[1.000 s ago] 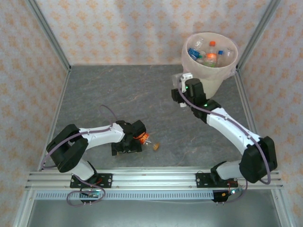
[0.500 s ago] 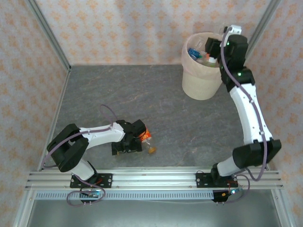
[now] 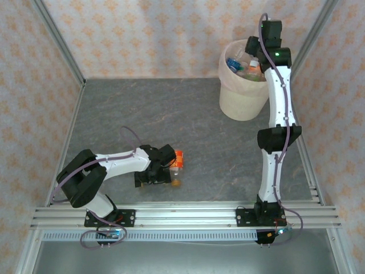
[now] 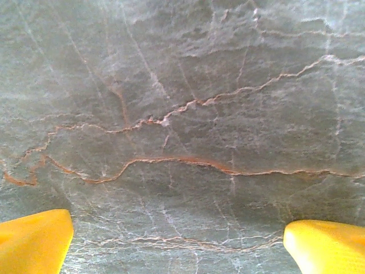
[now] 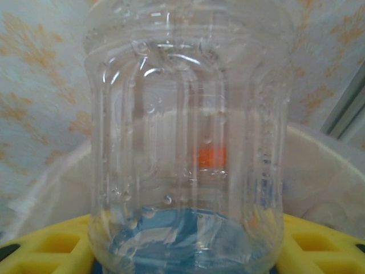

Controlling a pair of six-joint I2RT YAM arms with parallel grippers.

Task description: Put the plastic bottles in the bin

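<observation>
The bench [image 4: 182, 114] looks like matt grey slate, faintly rough, veined rust-brown. The bin [image 3: 239, 103] has a dull cream-white plastic wall. Over the bin, the bottle [image 5: 188, 142] in the right claw [image 5: 185, 254] is clear glossy plastic, ribbed, beaded with droplets. The left claw [image 4: 177, 242] has matt yellow fingertips [image 4: 34, 242]. Farthest from the bin, the rail [image 3: 182, 216] is ribbed silvery metal.
</observation>
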